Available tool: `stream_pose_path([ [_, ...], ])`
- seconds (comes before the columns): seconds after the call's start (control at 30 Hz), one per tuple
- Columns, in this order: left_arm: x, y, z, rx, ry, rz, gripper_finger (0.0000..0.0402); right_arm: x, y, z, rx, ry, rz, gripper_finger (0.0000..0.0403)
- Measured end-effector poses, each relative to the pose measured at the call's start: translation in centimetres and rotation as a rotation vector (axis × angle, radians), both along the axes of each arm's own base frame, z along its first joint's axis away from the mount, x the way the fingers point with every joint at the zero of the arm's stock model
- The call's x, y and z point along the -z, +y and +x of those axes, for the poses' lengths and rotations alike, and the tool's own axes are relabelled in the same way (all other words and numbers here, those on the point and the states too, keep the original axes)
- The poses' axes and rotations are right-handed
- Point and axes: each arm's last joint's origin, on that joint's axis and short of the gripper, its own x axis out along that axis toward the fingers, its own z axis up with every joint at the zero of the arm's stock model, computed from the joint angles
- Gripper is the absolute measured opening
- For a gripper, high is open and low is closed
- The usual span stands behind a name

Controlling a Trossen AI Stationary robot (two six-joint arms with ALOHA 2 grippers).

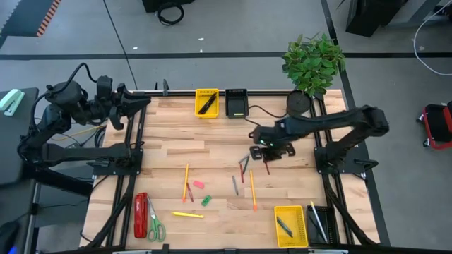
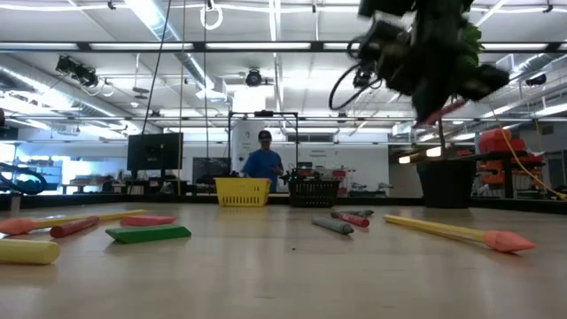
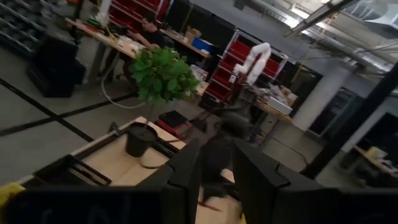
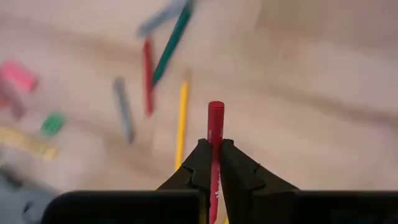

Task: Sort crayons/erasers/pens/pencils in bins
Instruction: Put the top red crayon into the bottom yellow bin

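Right gripper (image 4: 214, 163) clamps red crayon (image 4: 215, 134) above table (image 1: 169, 152)

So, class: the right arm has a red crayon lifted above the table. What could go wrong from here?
1. The right gripper pinches the thin red crayon only near one end, so it could pivot or slip out while carried.
2. If dropped, it might land among the loose green, grey and red sticks on the wooden table below and scatter them.
3. The small black plastic bin sits beside a yellow bin, so the crayon could end up in the wrong one.
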Motion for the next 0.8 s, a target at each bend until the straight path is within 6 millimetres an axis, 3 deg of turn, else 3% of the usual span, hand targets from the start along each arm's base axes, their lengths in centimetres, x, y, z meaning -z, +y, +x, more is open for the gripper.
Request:
stream_pose_path([
  [0.17,0.0,0.1,0.0,-0.041,0.003,0.011,0.0094,-2.5,5.1,-2.2,-0.074,-0.059,0.078,0.0026],
  [0.3,0.0,0.0,0.0,-0.015,-0.008,-0.026,0.0096,-3.2,9.5,-3.7,-0.149,-0.074,0.145,0.0026],
  [0.53,0.0,-0.1,0.0,0.050,-0.007,-0.031,0.0097,-1.7,15.6,-5.1,-0.221,0.002,0.199,0.0027],
  [0.8,0.3,-0.4,0.0,0.149,0.013,-0.091,0.0095,0.5,20.0,-5.9,-0.275,0.051,0.221,0.0027],
])
